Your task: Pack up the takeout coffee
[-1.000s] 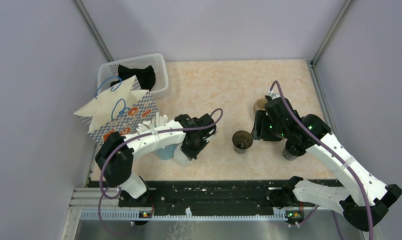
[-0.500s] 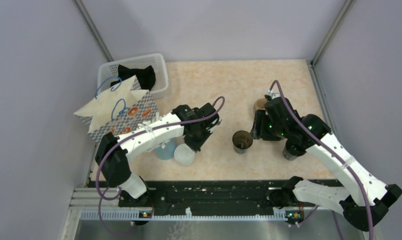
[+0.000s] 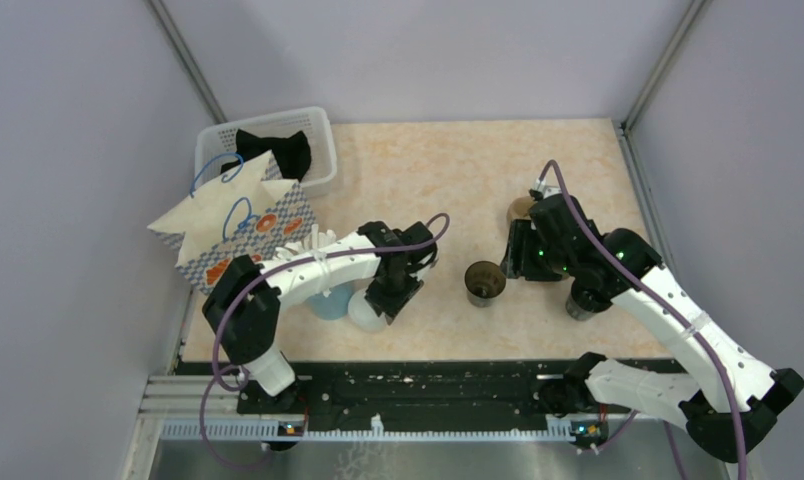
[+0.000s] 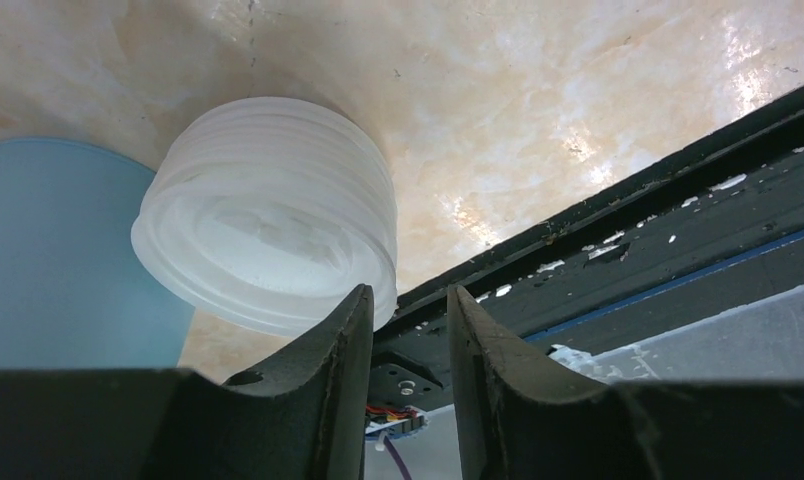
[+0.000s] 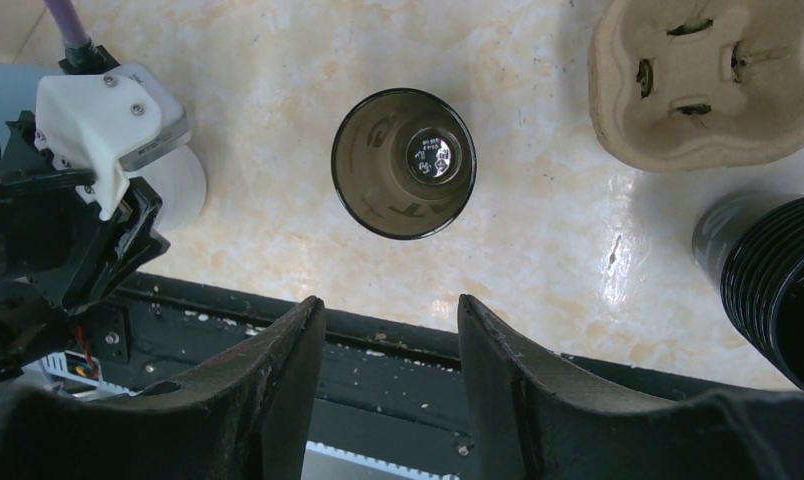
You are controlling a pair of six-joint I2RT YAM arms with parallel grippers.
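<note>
The takeout coffee cup [image 3: 485, 283], small and dark brown, stands upright mid-table with no lid on it; the right wrist view looks straight down into the cup [image 5: 403, 163]. My right gripper [image 5: 390, 300] hovers just right of it [image 3: 518, 262], open and empty. A stack of white lids [image 4: 268, 230] sits beside a light blue cup [image 4: 58, 250]. My left gripper [image 4: 410, 292] hangs low at the stack's right edge [image 3: 388, 305], jaws narrowly apart with nothing between them; its left finger overlaps the stack's rim.
A cardboard cup carrier [image 5: 698, 80] lies behind the cup, and a stack of black cups [image 5: 778, 290] stands to its right. A patterned paper bag [image 3: 238, 225] and a white basket [image 3: 318, 135] are at the far left. A black rail [image 3: 428, 385] runs along the near edge.
The left gripper drew back from the lid stack, then came down to it again, and its jaws went from shut to slightly apart. The right arm has not moved.
</note>
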